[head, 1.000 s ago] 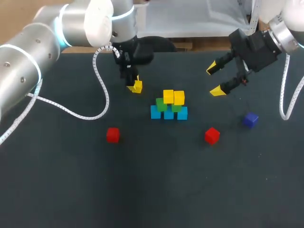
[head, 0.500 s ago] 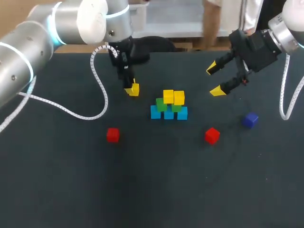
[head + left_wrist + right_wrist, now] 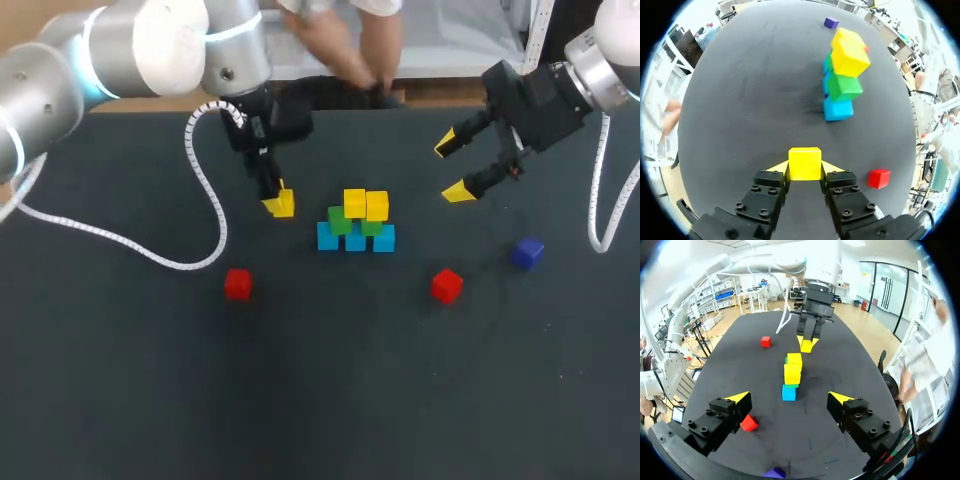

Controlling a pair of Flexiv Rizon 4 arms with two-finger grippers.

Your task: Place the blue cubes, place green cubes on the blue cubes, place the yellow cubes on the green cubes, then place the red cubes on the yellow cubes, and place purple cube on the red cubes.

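Our left end effector [image 3: 276,201] grips a yellow cube [image 3: 804,163] near the stack [image 3: 356,222]. Our right end effector [image 3: 453,168] hangs released above the counter [image 3: 320,400], on the stack's other side.

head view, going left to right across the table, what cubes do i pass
left red cube → lone yellow cube → cube stack → right red cube → purple cube
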